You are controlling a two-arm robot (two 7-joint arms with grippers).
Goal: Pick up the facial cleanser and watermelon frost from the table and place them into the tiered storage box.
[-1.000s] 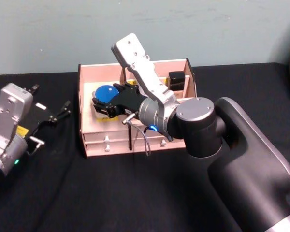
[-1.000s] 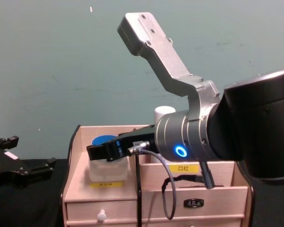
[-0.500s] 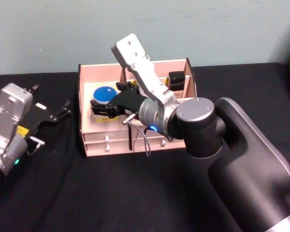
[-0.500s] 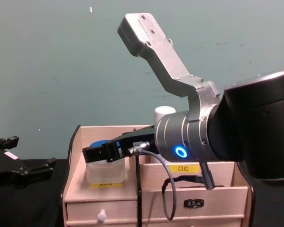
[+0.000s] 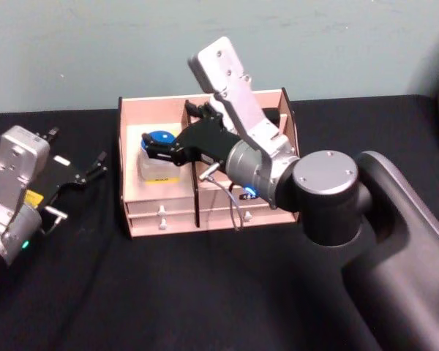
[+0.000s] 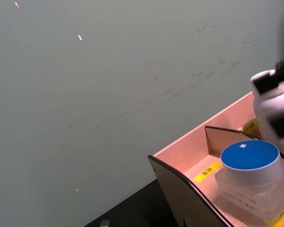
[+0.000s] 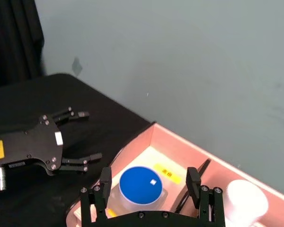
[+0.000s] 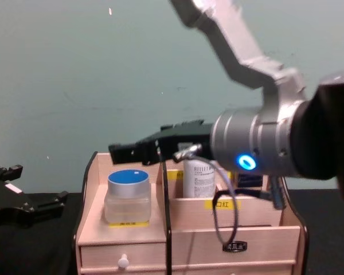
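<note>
The watermelon frost [image 8: 128, 197] stands upright in the left top compartment of the tiered storage box [image 8: 120, 246]; its blue lid shows in the head view [image 5: 158, 137] and the right wrist view [image 7: 141, 184]. In the compartment beside it stands the facial cleanser [image 8: 199, 177], whose white cap [image 7: 246, 201] shows close by. My right gripper [image 8: 140, 146] hovers open just above the jar, its fingers [image 7: 105, 179] apart and touching nothing. Off to the left of the box, my left gripper [image 5: 80, 172] rests open over the table.
The box [image 5: 161, 208] sits on a black table cloth [image 5: 168, 292] near a pale green wall. It has small drawers with white knobs [image 8: 124, 262] along its front. Free black surface lies in front of the box and between it and the left arm.
My right gripper has let go of the watermelon frost and risen above it, pulling back a little. The jar stays in the left compartment. The left arm has not moved.
</note>
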